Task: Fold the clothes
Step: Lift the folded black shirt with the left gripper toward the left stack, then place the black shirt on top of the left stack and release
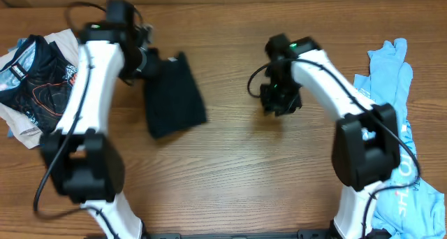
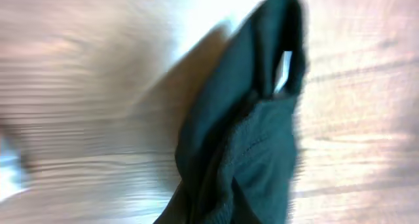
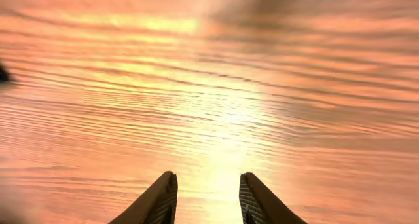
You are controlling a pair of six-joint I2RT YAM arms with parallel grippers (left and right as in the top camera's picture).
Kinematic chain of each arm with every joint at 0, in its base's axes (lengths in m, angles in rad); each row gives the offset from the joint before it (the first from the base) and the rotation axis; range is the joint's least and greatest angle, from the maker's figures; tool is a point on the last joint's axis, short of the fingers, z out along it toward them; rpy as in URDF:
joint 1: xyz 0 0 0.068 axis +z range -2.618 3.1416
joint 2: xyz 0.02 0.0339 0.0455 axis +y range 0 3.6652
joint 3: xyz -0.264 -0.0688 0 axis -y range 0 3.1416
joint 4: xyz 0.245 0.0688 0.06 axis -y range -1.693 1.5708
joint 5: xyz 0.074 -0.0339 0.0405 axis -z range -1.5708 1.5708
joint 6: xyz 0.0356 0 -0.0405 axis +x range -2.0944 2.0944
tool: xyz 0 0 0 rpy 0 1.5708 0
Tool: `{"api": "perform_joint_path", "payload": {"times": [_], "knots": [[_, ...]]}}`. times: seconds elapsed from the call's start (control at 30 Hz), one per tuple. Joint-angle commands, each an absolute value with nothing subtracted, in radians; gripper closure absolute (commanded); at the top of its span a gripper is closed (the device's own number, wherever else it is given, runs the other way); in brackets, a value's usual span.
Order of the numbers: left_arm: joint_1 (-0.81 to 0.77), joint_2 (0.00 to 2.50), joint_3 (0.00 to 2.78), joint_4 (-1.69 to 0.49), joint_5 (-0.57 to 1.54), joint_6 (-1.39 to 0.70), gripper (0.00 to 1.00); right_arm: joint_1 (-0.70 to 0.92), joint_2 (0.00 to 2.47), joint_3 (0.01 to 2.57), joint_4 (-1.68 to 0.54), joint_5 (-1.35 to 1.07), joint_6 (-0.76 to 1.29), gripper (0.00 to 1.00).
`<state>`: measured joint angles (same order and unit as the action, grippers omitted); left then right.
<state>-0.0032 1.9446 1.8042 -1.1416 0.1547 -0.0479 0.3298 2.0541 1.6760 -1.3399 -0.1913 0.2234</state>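
The left hand (image 1: 149, 59) is clamped shut on one corner of the plain black T-shirt (image 1: 174, 99). The shirt hangs from that hand over the wooden desk (image 1: 244, 169). In the left wrist view the same black cloth bunches up close to the lens, blurred, and a small white label shows on it.

The right hand (image 1: 279, 100) hangs over bare wood near the middle of the desk, well apart from the black shirt. Its two fingers (image 3: 162, 201) stand partly apart with nothing between them.

At the right edge a light blue tee (image 1: 387, 75) lies crumpled. It carries white lettering low down, too small and creased to read. At the left edge a dark printed top (image 1: 35, 75) with white and red graphics lies on a pale garment (image 1: 24, 127). A small white label on the top is illegible.
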Motion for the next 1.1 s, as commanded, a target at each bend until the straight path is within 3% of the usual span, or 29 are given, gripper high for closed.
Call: {"api": "perform_joint_path", "payload": {"times": [0.0, 0.27, 1.07], "knots": [[0.033, 1.826, 1.867, -1.152, 0.035, -0.021, 0.96, 0.294, 1.954, 1.714, -1.353, -0.157, 0.215, 0.65], [0.151, 1.726, 1.935, -1.148, -0.078, -0.018, 0.96, 0.251, 1.945, 1.714, -1.387, -0.157, 0.215, 0.64], [0.476, 1.82, 1.959, -0.966, -0.052, 0.001, 0.96, 0.251, 1.945, 1.714, -1.398, -0.157, 0.216, 0.64]]}}
